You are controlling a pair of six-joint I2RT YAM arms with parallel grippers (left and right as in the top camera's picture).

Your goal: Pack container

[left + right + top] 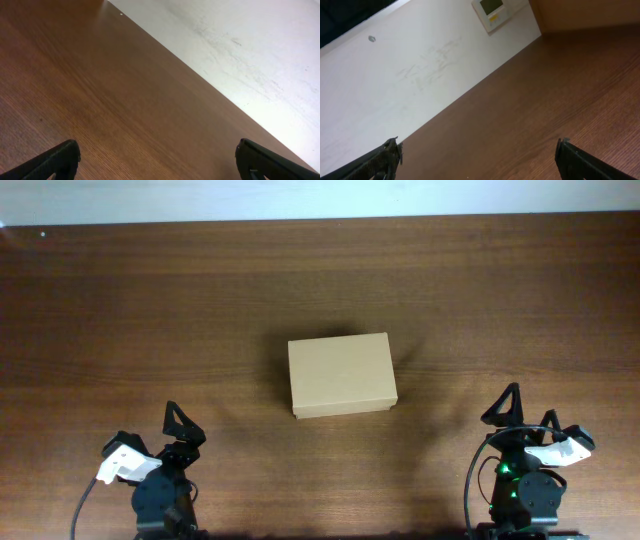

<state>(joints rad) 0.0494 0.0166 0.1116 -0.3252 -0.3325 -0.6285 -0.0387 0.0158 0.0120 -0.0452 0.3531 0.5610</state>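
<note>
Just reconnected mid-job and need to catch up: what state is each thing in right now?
container: lid shut, sitting flat on the table, touched by neither gripper.
left gripper: open, holding nothing.
right gripper: open, holding nothing, short of the container.

Counter [150, 310]: dark brown wood grain, smooth, low sheen; fine streaked grain shows plainly in wrist views.
Container [341, 375]: tan cardboard, matt, plain, unprinted lid.
Left end effector [157, 160], right end effector [477, 160]: fingers [55, 162] black, matt, plastic-looking.
Wall [240, 45]: white, matt, faint grey scuffs and smudges.
Wall panel [492, 11]: white plastic-looking casing, smooth.
</note>
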